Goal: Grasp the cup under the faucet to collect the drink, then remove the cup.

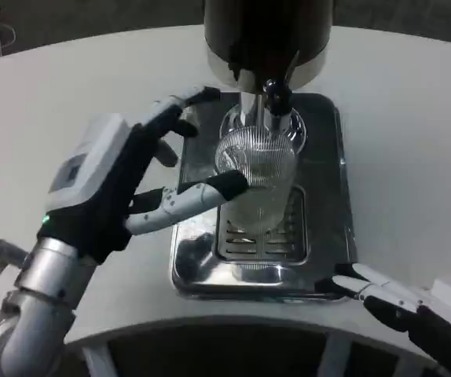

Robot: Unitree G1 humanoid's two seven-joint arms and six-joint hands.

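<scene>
White table: one cup, one faucet, two hands.

**Colours in this drink station shot**

Pretty monochrome, honestly. The table is plain white. The cup is clear glass with fine vertical ribbing all round. It sits over a shiny silver drip tray with a slotted grille pattern. The dispenser at the far side is dark, nearly black, with a chrome band and a black faucet. The left robot hand has a white back and black-and-white fingers; the right robot hand looks the same.
</scene>
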